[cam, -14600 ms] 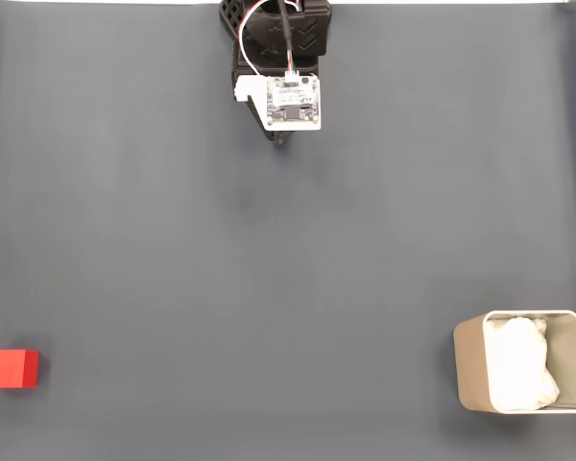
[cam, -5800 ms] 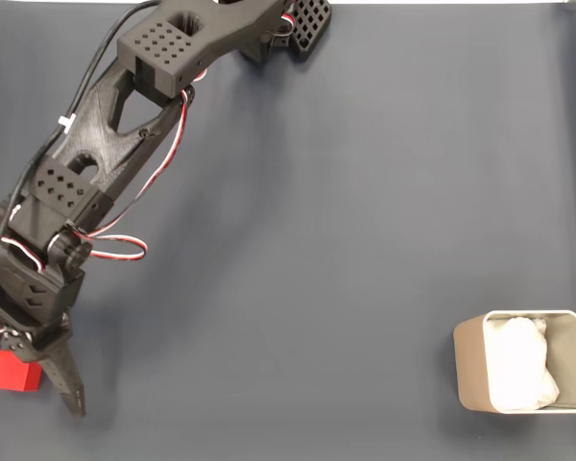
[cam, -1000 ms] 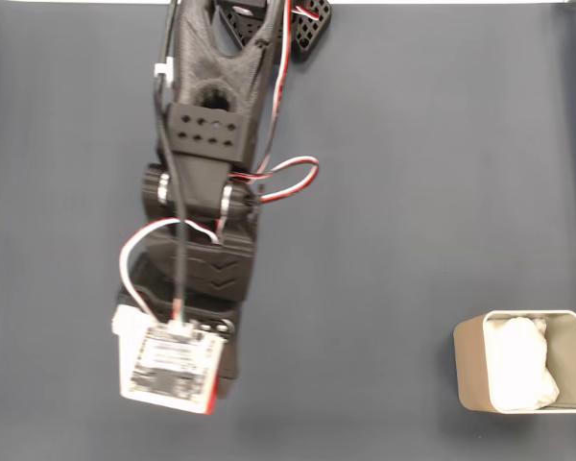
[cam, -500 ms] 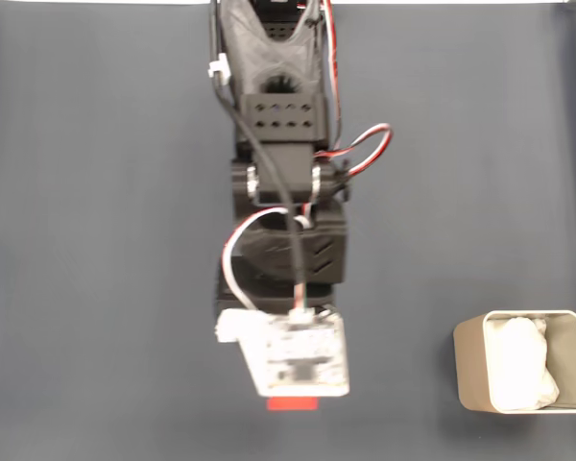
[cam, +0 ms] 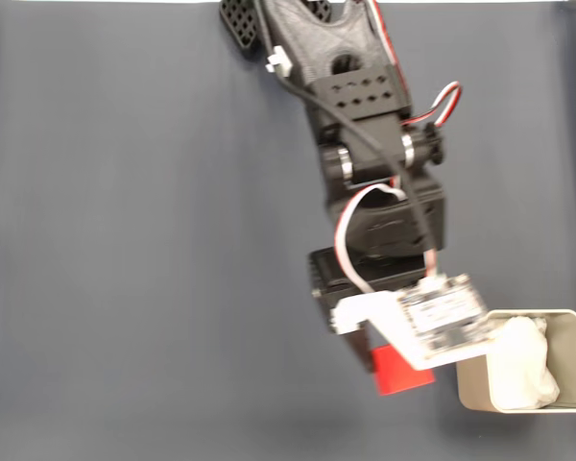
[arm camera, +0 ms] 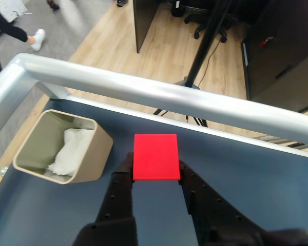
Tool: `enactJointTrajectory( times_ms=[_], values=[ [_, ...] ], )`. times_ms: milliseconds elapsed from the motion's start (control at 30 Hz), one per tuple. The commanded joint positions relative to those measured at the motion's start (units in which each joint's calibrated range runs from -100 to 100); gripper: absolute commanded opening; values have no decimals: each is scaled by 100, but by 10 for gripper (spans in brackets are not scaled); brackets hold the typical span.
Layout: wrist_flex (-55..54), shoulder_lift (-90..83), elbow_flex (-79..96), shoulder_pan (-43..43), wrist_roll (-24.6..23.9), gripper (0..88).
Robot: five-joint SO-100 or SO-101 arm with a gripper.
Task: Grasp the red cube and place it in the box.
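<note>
The red cube (arm camera: pixel 155 156) is clamped between my two black fingers (arm camera: pixel 124 177) in the wrist view, held above the dark blue table. My gripper (arm camera: pixel 155 165) is shut on it. In the fixed view the red cube (cam: pixel 401 371) peeks out below the wrist's white camera board, just left of the box. The beige box (cam: pixel 472 384) with white lining stands at the lower right of the fixed view. In the wrist view the box (arm camera: pixel 95 154) sits to the left of the cube, apart from it.
The black arm (cam: pixel 365 125) stretches from the top centre down toward the lower right of the fixed view. A metal table rail (arm camera: pixel 159 95) runs across the wrist view beyond the cube. A person's legs (arm camera: pixel 10 31) show on the floor far left.
The arm has swung to the right across the fixed view with the red cube in its gripper, from lower left to just beside the box.
</note>
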Motion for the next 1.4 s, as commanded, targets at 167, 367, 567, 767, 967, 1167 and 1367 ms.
enactJointTrajectory(
  times_ms=[167, 367, 567, 767, 967, 1167, 1367],
  values=[
    [-125, -509, -108, -693, 73, 32],
    [-207, -423, -181, -1077, 142, 31],
    [-224, -163, -464, -1368, 195, 31],
    [-215, 279, -1048, -1510, 205, 30],
    [-224, 678, -1513, -1510, 215, 30],
    [-224, 1024, -1906, -1482, 220, 30],
    [-224, 1267, -2179, -1467, 239, 30]
  ],
)
